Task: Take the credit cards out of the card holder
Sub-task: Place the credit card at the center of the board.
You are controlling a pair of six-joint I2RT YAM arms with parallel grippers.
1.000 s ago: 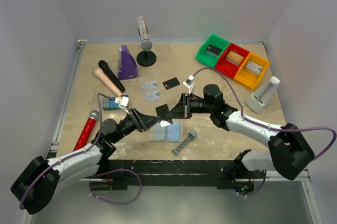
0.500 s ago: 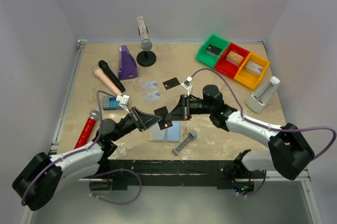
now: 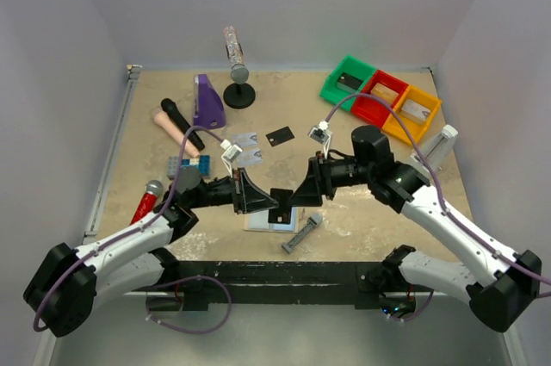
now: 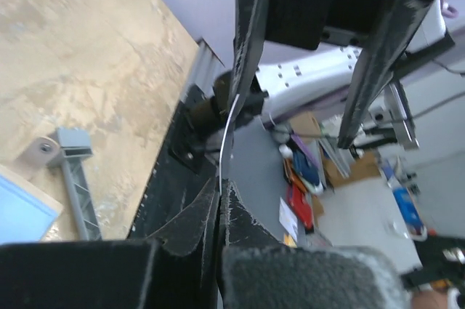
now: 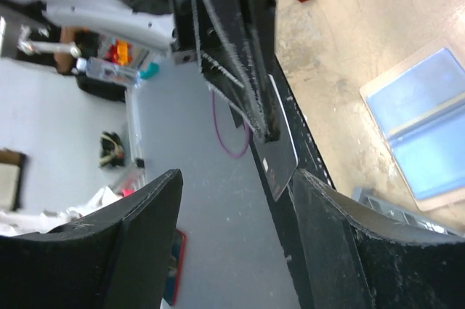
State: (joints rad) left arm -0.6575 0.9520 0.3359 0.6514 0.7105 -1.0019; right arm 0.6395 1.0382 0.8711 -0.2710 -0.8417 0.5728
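Note:
The card holder (image 3: 269,221) lies open on the table near the front edge, showing two pale blue panels (image 5: 421,131). Just above it my left gripper (image 3: 265,201) is shut on a black credit card (image 3: 281,196), seen edge-on in the left wrist view (image 4: 227,123) and flat in the right wrist view (image 5: 280,158). My right gripper (image 3: 301,195) faces it from the right and is open (image 5: 236,178), with the card's free end between its fingers (image 5: 341,236) but ungripped. Two grey cards (image 3: 247,148) and another black card (image 3: 280,135) lie farther back.
A narrow grey bar tool (image 3: 301,233) lies right of the holder. Green, red and yellow bins (image 3: 380,101) stand at the back right, with a grey stand (image 3: 432,156) at the right. At the left are a purple object (image 3: 207,102), microphones (image 3: 181,123) and a blue studded block (image 3: 183,167).
The black card has passed from my right gripper to my left. The left shut on it, then the right opened. Both grippers have shifted a little to the right.

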